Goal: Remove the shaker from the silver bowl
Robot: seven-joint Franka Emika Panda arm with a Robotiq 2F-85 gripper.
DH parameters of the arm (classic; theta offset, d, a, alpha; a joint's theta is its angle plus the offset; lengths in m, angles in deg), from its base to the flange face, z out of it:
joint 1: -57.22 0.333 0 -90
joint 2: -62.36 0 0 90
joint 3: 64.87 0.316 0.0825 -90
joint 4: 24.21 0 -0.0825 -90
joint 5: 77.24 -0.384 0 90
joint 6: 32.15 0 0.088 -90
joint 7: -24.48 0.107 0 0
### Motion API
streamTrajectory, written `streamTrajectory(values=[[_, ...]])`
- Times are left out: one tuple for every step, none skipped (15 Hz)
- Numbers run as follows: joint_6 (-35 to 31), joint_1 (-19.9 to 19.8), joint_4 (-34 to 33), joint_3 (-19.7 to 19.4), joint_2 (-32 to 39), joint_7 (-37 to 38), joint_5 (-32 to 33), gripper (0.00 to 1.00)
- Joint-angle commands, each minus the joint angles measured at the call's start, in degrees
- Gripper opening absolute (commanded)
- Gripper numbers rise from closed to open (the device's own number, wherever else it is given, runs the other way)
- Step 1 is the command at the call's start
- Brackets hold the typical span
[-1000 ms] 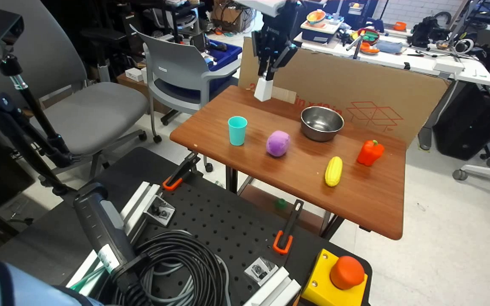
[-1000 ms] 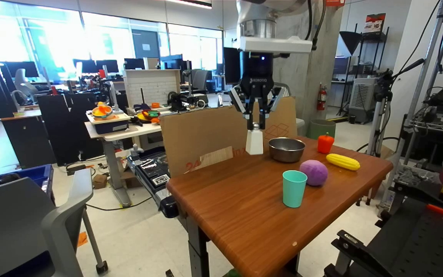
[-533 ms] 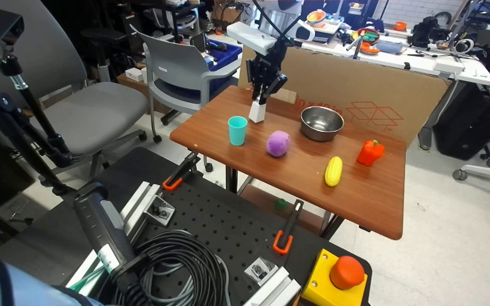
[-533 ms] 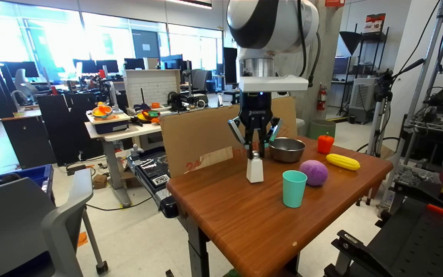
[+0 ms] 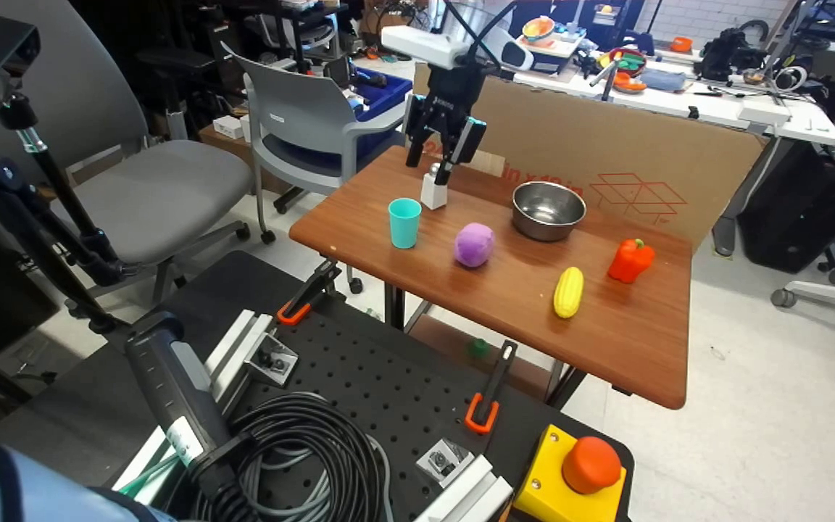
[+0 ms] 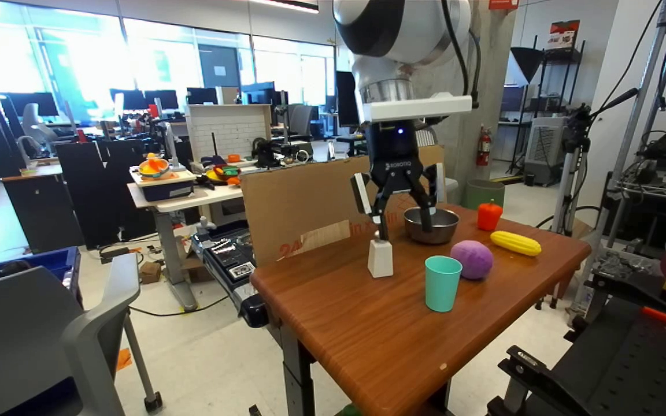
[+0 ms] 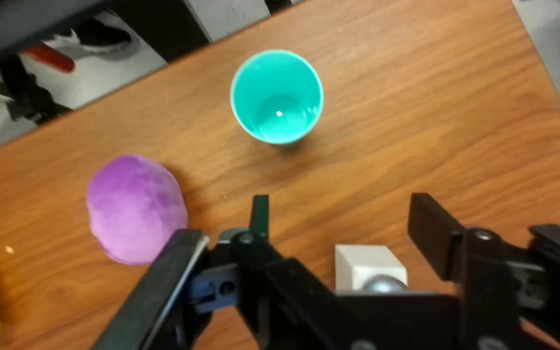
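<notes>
The shaker (image 5: 432, 194) stands upright on the wooden surface (image 5: 504, 286), outside the silver bowl (image 5: 546, 233) and well apart from it. The gripper (image 6: 404, 230) hangs with its tips at about the height of the shaker's top, spread wide; whether it touches the shaker cannot be told. In an exterior view the teal cup (image 5: 404, 226) stands just left of the shaker and nearer, the purple ball (image 5: 474, 245) lies to their right, and the silver bowl sits farther right, towards the far side. The yellow corn (image 5: 568, 293) lies on the near right, with the orange-red pepper (image 5: 631, 261) beyond it to the right.
</notes>
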Motion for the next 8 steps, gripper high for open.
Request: streamTrajectory(values=[[15.81, -2.85, 0.79, -0.91, -6.87, -2.47, 0.8, 1.0], [18.83, -3.45, 1.45, -1.53, -9.3, -4.82, 2.33, 1.0], [18.53, -3.66, 3.46, -2.62, -11.97, -4.45, 4.17, 1.0], [16.29, -4.2, 5.76, -3.69, -15.2, -3.12, 5.19, 1.0], [17.26, -3.82, 0.29, -2.18, -8.48, -3.02, 3.65, 1.0], [17.26, -4.52, 1.6, -2.84, -11.06, -3.0, 4.38, 1.0], [17.26, -5.07, 2.82, -3.16, -13.04, -3.08, 4.62, 1.0], [17.25, -5.3, 3.78, -3.25, -14.26, -3.1, 4.72, 1.0]])
